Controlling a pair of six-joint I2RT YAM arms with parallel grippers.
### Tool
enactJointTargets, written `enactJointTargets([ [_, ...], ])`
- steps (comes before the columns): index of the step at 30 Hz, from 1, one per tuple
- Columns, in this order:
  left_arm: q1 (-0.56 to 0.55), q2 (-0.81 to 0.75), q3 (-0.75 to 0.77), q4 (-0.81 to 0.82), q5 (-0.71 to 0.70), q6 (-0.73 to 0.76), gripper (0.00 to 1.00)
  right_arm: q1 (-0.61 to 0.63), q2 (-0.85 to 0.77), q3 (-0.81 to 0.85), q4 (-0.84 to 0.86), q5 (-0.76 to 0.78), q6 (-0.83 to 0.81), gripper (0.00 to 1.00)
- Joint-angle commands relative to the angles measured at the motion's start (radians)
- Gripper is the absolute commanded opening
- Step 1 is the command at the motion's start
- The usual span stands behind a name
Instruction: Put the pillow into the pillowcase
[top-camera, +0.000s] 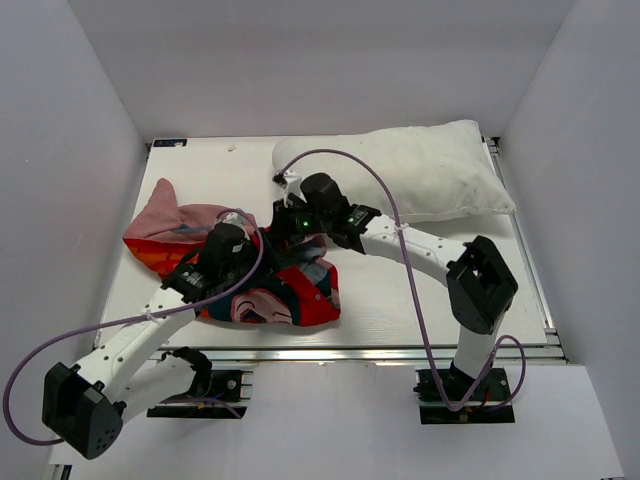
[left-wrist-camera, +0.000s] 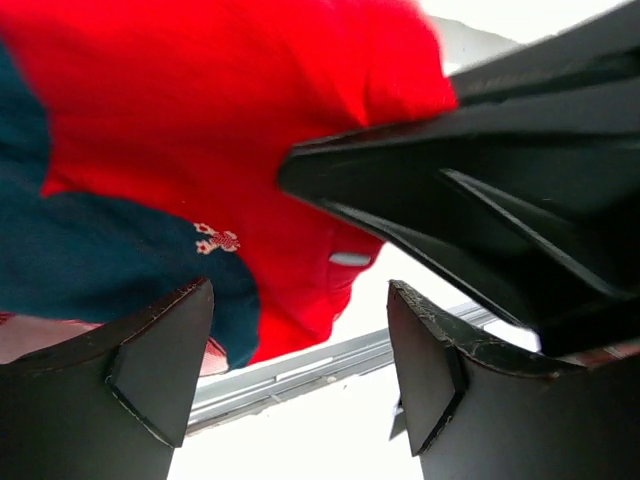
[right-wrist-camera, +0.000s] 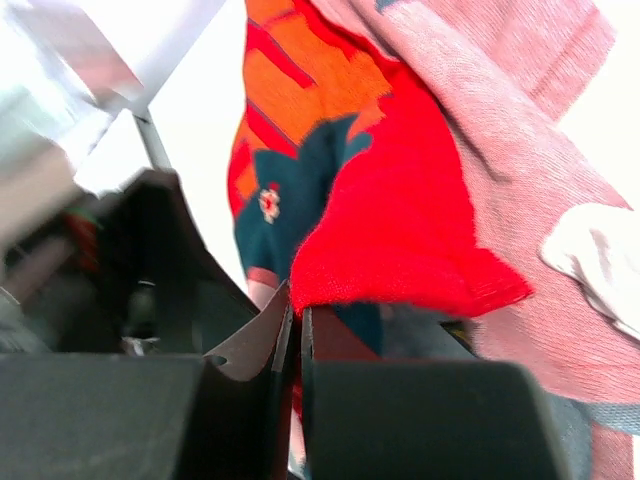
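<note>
Right gripper (right-wrist-camera: 295, 320) is pinching the limp red printed fabric pillowcase (right-wrist-camera: 400, 230); left gripper (left-wrist-camera: 300, 300) is hanging open.
The thin fabric pinch is risking slipping free when lifting.

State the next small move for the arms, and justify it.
Probably nudge the open left gripper forward and close it on the pillowcase: the right gripper is shut on its edge, cloth lies just beyond the left jaws, and the pillow lies apart at the back.
</note>
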Motion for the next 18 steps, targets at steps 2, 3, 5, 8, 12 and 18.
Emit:
enactJointTargets([
  [2, -0.074, 0.013, 0.060, 0.025, -0.128, 0.002, 0.80, -0.002, 0.008, 0.076, 0.009, -0.065, 0.085, 0.00],
  [3, -0.088, 0.019, 0.065, 0.028, -0.166, -0.001, 0.80, -0.002, 0.014, 0.079, 0.009, -0.068, 0.096, 0.00],
  [5, -0.123, 0.045, 0.086, 0.020, -0.225, -0.004, 0.80, -0.002, 0.016, 0.077, 0.009, -0.078, 0.107, 0.00],
  [8, -0.172, 0.088, 0.126, -0.006, -0.282, -0.004, 0.81, -0.002, 0.016, 0.073, 0.009, -0.096, 0.133, 0.00],
  [12, -0.232, 0.171, 0.187, -0.085, -0.403, -0.024, 0.80, -0.002, 0.005, 0.071, 0.009, -0.113, 0.162, 0.00],
  [18, -0.316, 0.318, 0.290, -0.286, -0.611, -0.056, 0.77, -0.007, -0.037, 0.050, 0.021, -0.151, 0.200, 0.00],
])
